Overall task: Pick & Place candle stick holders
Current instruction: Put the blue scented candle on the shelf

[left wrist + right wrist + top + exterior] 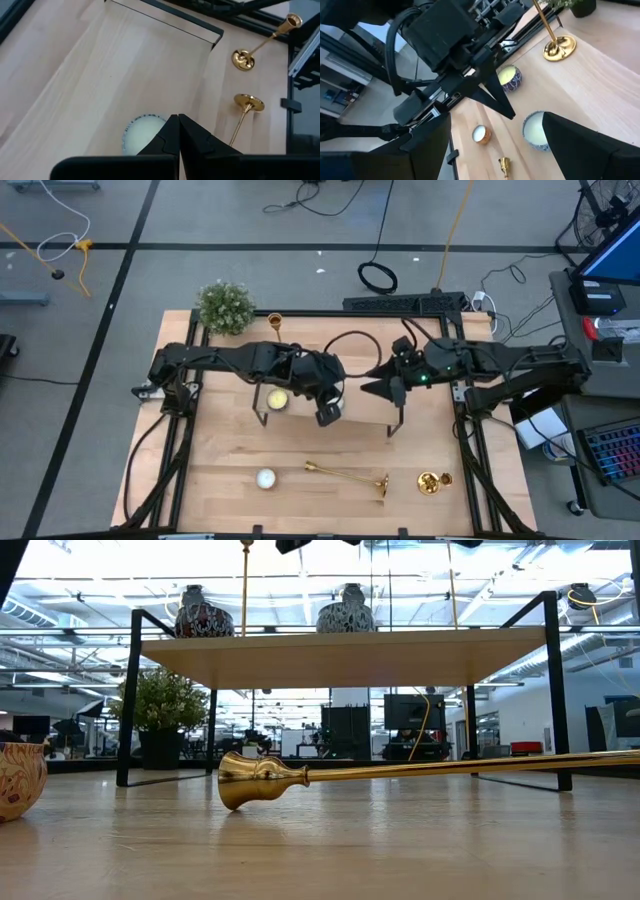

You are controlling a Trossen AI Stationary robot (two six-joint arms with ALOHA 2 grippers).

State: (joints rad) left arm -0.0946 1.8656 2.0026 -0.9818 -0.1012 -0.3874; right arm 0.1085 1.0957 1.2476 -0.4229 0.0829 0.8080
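L gripper [178,131], fingers pressed together on nothing, is hovering over shelf [350,395] w/ fallen gold candlestick [347,474] lying well below/front on table; R gripper [385,387], spread, waiting beside; next: L drawing back left over shelf.

We saw a wooden shelf [330,415], a small plant [225,307], and a white tealight [265,478] on the table [230,455].

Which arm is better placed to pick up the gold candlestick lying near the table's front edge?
Probably left: the left gripper, shut and empty, hangs over the front edge of the shelf, nearest the lying candlestick, though it must open. The right gripper is open but farther back.
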